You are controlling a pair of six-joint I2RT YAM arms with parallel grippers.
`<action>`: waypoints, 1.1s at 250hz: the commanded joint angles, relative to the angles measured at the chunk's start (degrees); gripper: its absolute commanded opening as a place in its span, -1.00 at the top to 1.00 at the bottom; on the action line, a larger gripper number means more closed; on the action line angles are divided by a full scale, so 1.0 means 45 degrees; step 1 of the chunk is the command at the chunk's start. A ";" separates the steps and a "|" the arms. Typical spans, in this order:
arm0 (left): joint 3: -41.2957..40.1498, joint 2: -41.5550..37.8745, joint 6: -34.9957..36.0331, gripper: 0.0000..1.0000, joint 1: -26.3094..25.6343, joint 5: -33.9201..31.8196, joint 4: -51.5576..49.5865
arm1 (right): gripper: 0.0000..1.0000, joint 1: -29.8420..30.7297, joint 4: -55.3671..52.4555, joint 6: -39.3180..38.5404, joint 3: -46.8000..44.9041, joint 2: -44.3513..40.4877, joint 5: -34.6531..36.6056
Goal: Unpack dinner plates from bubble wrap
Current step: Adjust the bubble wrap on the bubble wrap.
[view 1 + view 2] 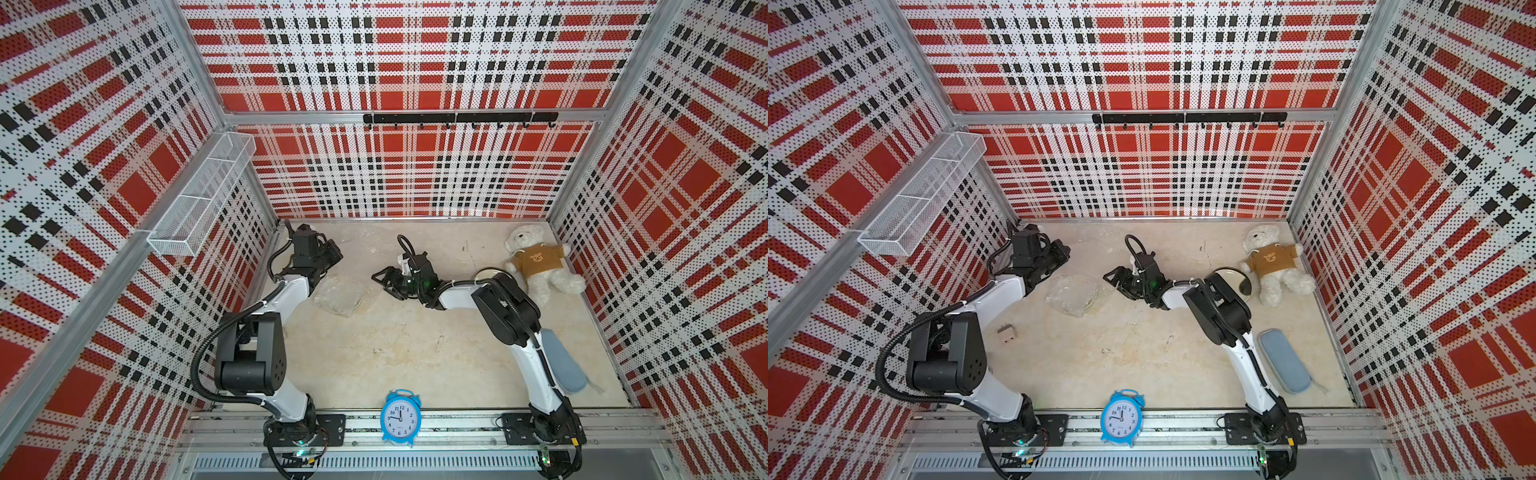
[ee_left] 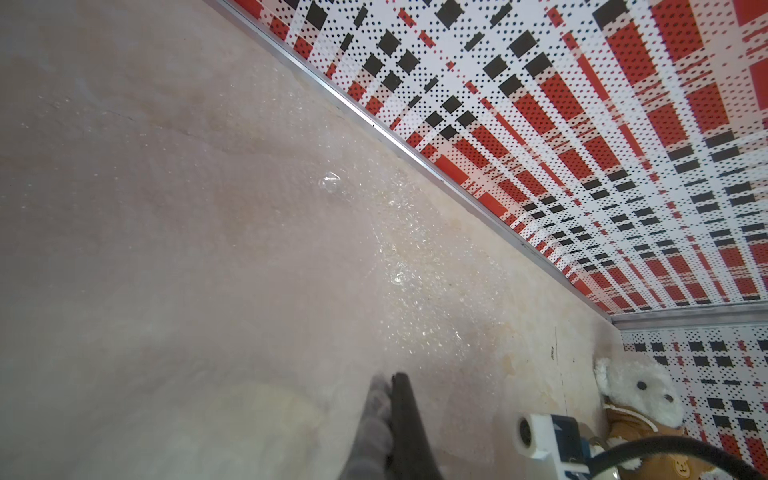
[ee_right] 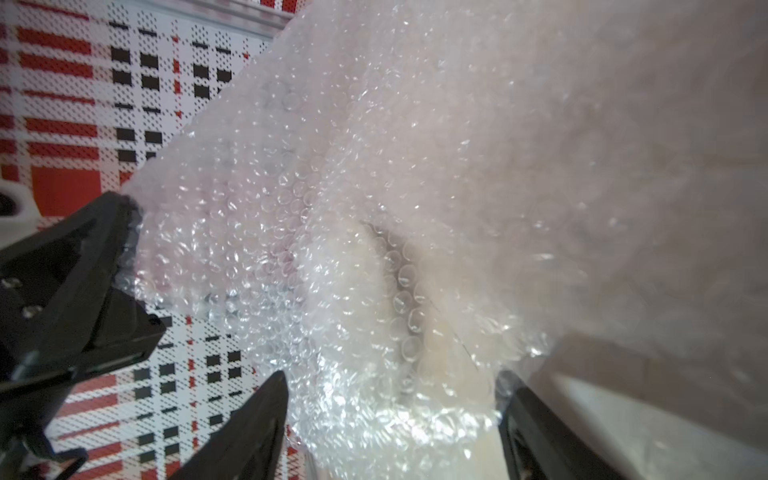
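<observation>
Plate [image 1: 1233, 275] half hidden (right arm), bubble wrap [image 1: 338, 296] blurry

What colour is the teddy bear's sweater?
Brown, on the white plush teddy bear; shows best in a top view.

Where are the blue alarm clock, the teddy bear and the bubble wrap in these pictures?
alarm clock [image 1: 400, 417], in a top view, on its white dial.
teddy bear [image 1: 538, 259], in a top view, on its brown sweater.
bubble wrap [image 1: 337, 296], in a top view, on its crumpled middle.
</observation>
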 commanded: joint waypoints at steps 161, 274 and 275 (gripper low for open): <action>0.0185 0.0385 -0.0510 1.00 0.0150 0.0414 0.0844 | -0.48 0.0230 0.2247 0.1068 -0.1431 -0.0581 0.1533; 0.0105 0.0572 -0.0591 1.00 0.0152 0.0624 0.0957 | 0.25 0.0347 0.2682 0.1081 -0.1037 -0.0340 0.1870; 0.0106 0.0583 -0.0590 1.00 0.0157 0.0635 0.0969 | 0.26 0.0347 0.2679 0.1073 -0.1054 -0.0348 0.1884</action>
